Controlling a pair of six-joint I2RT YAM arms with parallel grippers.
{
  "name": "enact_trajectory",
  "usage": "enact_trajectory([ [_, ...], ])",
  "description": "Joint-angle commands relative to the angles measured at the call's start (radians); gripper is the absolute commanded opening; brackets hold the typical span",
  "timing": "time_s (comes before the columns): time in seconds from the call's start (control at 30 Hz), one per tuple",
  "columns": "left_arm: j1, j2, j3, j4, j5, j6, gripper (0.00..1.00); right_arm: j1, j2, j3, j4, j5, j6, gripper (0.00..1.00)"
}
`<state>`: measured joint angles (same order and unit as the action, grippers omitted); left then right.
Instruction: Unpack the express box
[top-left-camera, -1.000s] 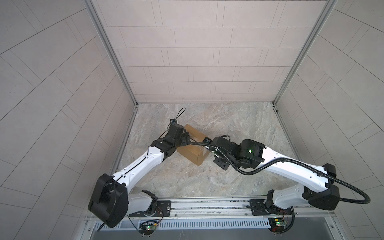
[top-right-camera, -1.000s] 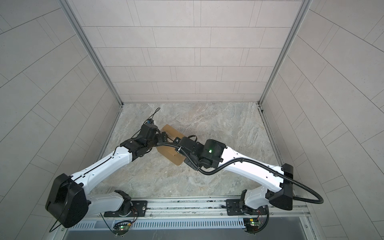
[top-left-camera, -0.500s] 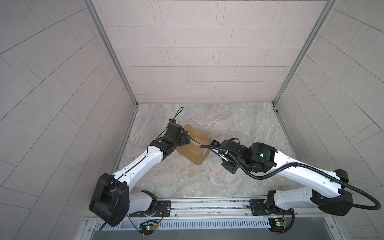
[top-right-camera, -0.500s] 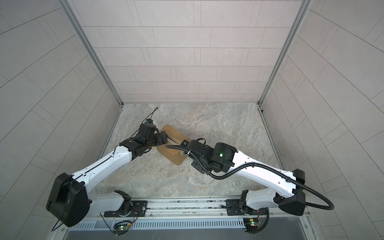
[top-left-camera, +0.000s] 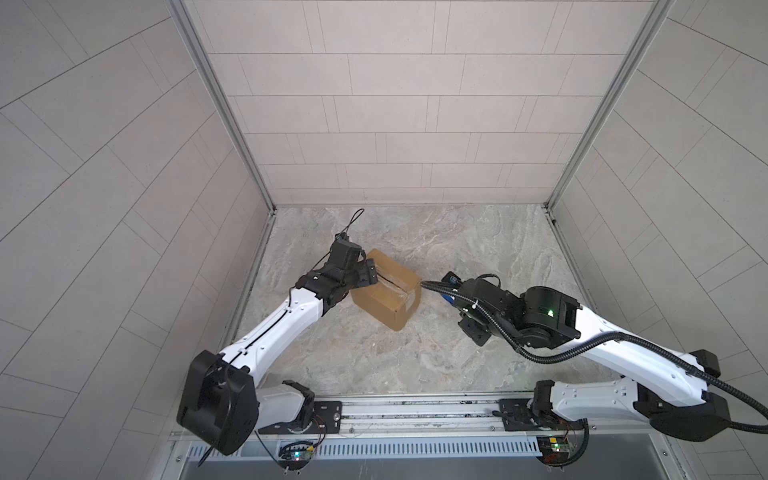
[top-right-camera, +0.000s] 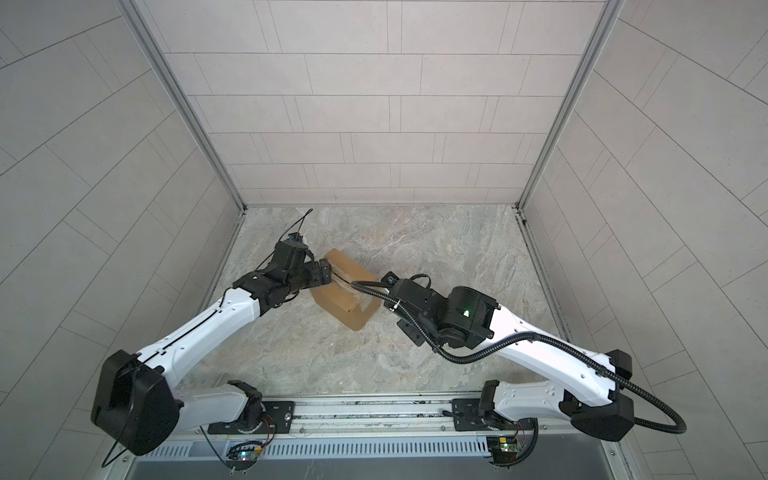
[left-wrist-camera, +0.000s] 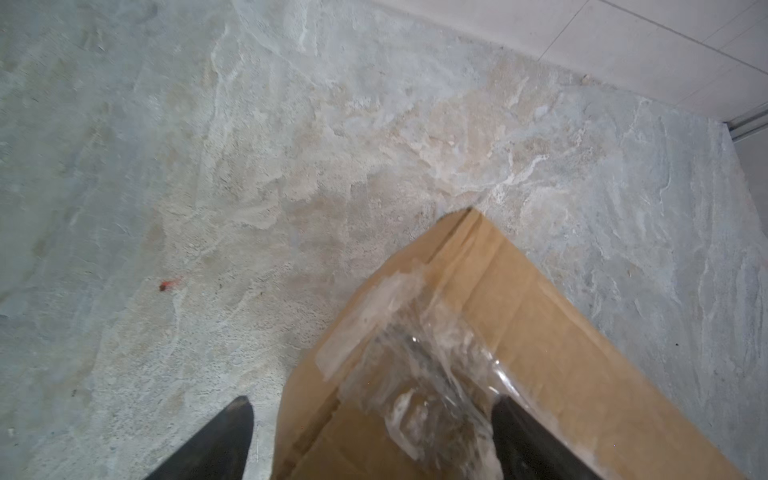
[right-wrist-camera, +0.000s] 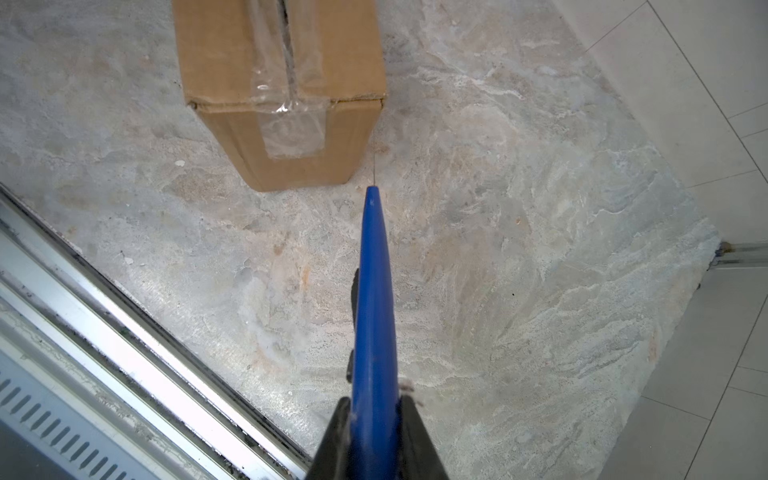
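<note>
The box (top-left-camera: 386, 293) (top-right-camera: 345, 299) sits on the bench (top-left-camera: 478, 249) just at 9 o'clock of its middle in both top views, flaps flat, with crumpled clear tape (left-wrist-camera: 415, 374) along the top seam and down both ends. The left gripper (top-left-camera: 370, 272) is at the box's 9 o'clock end, jaws spread wide astride the taped top edge, one finger over bare bench and the other over the box top; I cannot tell whether they touch it. The right gripper (right-wrist-camera: 372, 405) is at the box's 3 o'clock, jaws clamped on a blue tool (right-wrist-camera: 374, 311) whose tip stops just short of that end.
</note>
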<state>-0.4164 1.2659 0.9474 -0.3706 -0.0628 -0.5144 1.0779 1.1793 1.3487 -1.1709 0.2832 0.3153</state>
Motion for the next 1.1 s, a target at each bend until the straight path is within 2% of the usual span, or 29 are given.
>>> enact_trajectory([
  [0.0, 0.045, -0.031, 0.059, -0.051, 0.004, 0.063, 0.93, -0.001, 0.015, -0.022, 0.059, 0.053, 0.101, 0.0],
  [0.13, 0.134, -0.021, 0.052, -0.027, 0.088, 0.085, 0.95, 0.0, 0.02, -0.048, 0.104, 0.026, 0.15, 0.0],
  [0.23, 0.168, 0.007, 0.047, 0.005, 0.147, 0.103, 0.95, -0.001, 0.007, -0.073, 0.126, -0.006, 0.164, 0.0],
  [0.67, 0.176, 0.032, -0.043, 0.113, 0.379, 0.088, 0.93, -0.014, 0.069, -0.078, 0.242, -0.058, 0.137, 0.0],
  [0.93, 0.177, -0.064, -0.154, 0.17, 0.477, 0.03, 0.93, -0.125, 0.111, -0.07, 0.345, -0.06, 0.064, 0.0],
  [1.07, 0.173, -0.149, -0.229, 0.238, 0.524, -0.053, 0.94, -0.218, 0.152, -0.058, 0.432, -0.116, 0.013, 0.0],
])
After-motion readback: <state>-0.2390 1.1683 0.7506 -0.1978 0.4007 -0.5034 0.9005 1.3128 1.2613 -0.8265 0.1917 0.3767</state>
